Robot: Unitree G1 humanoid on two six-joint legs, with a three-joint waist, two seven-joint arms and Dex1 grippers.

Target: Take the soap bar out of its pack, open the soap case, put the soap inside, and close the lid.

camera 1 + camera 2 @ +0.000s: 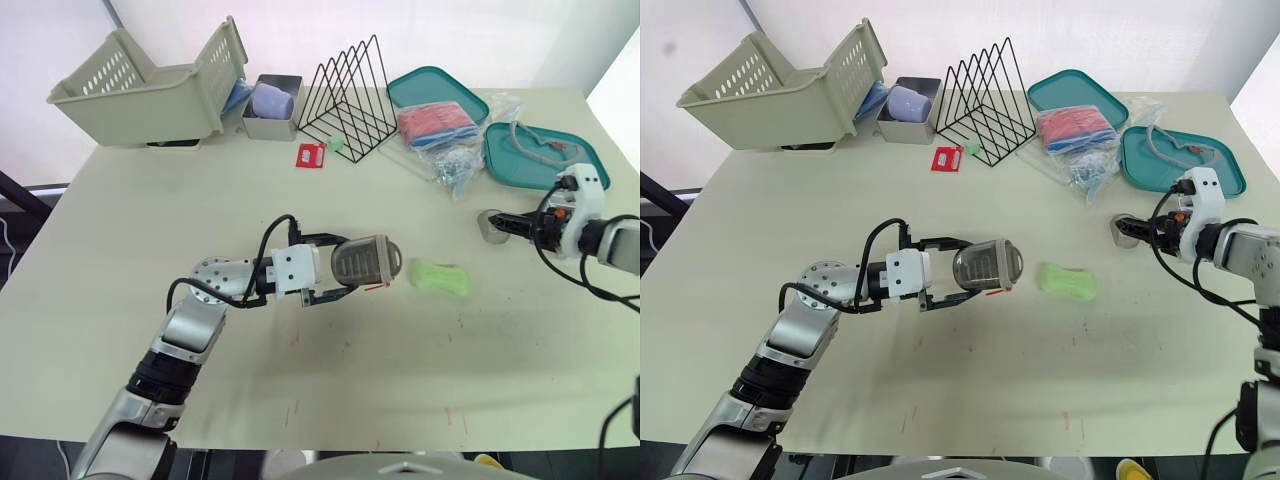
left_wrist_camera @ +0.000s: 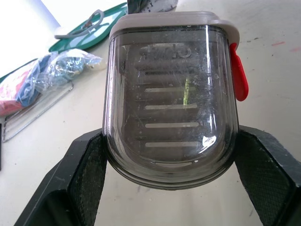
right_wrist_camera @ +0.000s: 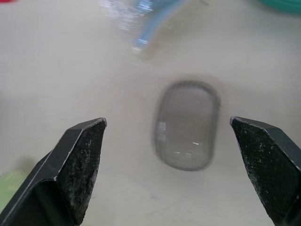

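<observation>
My left gripper [image 1: 345, 272] is shut on the soap case [image 1: 365, 262], a translucent grey box with a slatted inside and a red latch [image 2: 238, 70], held on its side just above the table. The fingers [image 2: 84, 174] press on both of its sides. A bare green soap bar [image 1: 440, 276] lies on the table just right of the case. Farther right, my right gripper [image 3: 167, 123] stands open over a clear oval lid-like piece [image 3: 187, 125] lying flat on the table, and does not touch it. The same piece [image 1: 487, 226] sits at the fingertips in the head view.
At the back stand a beige basket [image 1: 140, 85], a small grey bin [image 1: 272, 105], a black wire rack [image 1: 350, 95] and a red card [image 1: 311, 155]. Two teal trays [image 1: 437, 88] [image 1: 540, 158] and crumpled plastic bags [image 1: 450, 150] lie at the back right.
</observation>
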